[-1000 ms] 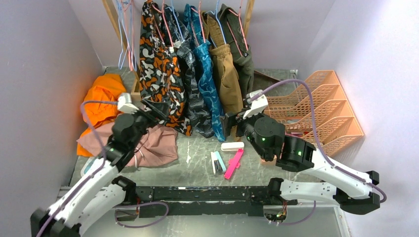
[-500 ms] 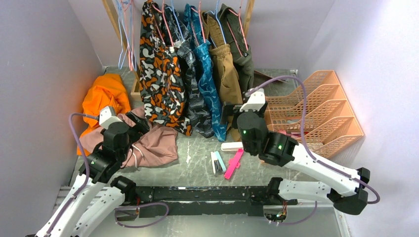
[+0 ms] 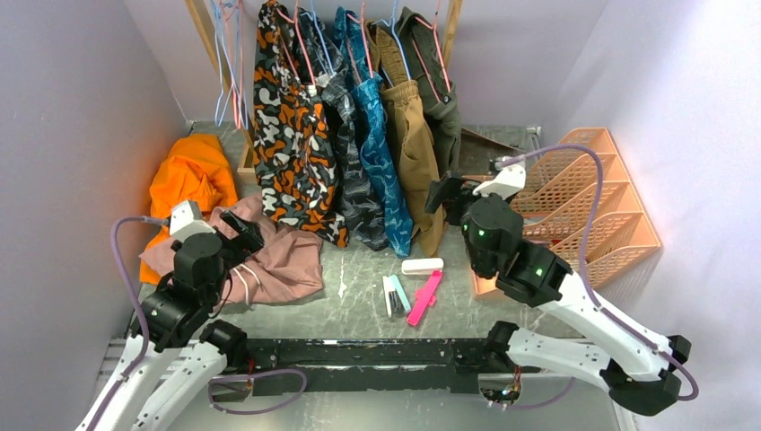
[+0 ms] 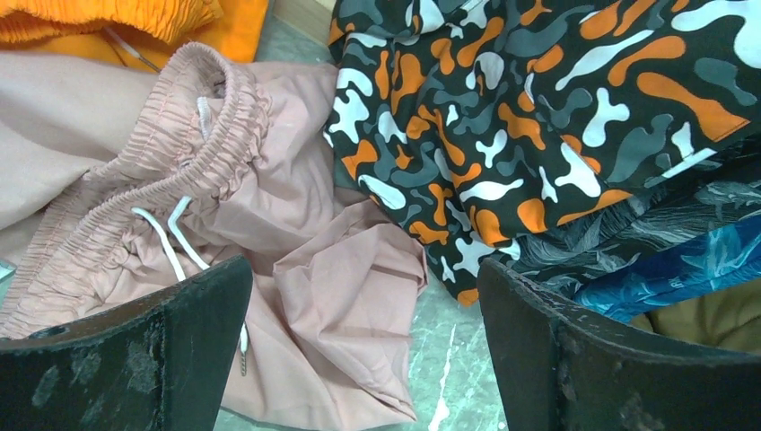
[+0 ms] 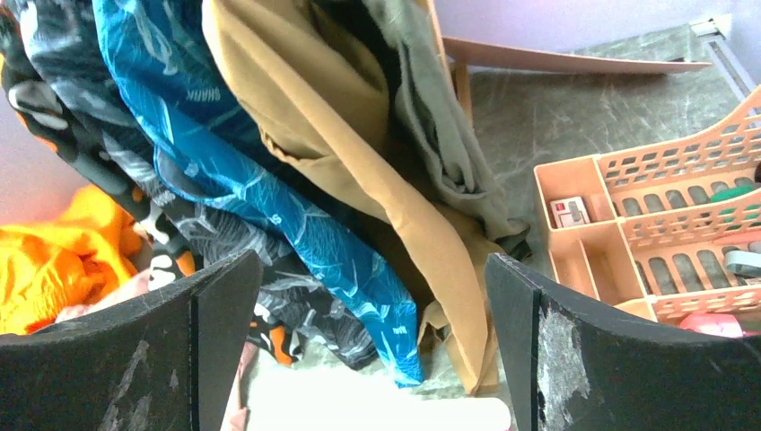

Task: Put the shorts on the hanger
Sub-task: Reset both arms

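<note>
The orange, black, white and grey camo shorts [image 3: 289, 135] hang on the rack at the back, draped over a thin pink hanger [image 3: 303, 56]. Their lower part also fills the upper right of the left wrist view [image 4: 538, 126]. My left gripper [image 3: 240, 230] is open and empty, well above the dusty-pink shorts [image 4: 305, 242], to the left of the camo shorts' hem. My right gripper [image 3: 446, 193] is open and empty, just right of the hanging tan shorts [image 5: 359, 135]. Neither gripper touches the camo shorts.
Grey-black, blue [image 3: 381, 153], tan and olive garments hang beside the camo pair. Light-blue hangers [image 3: 224, 54] hang at the rack's left. An orange garment [image 3: 190, 175] lies at the left. A peach tray rack [image 3: 592, 202] stands at the right. A white bar [image 3: 422, 266] and pink clip [image 3: 424, 298] lie in front.
My left gripper has drawn back down and left, away from the camo shorts' hem. My right gripper has swung up and right, from in front of the tan shorts toward the tray rack.
</note>
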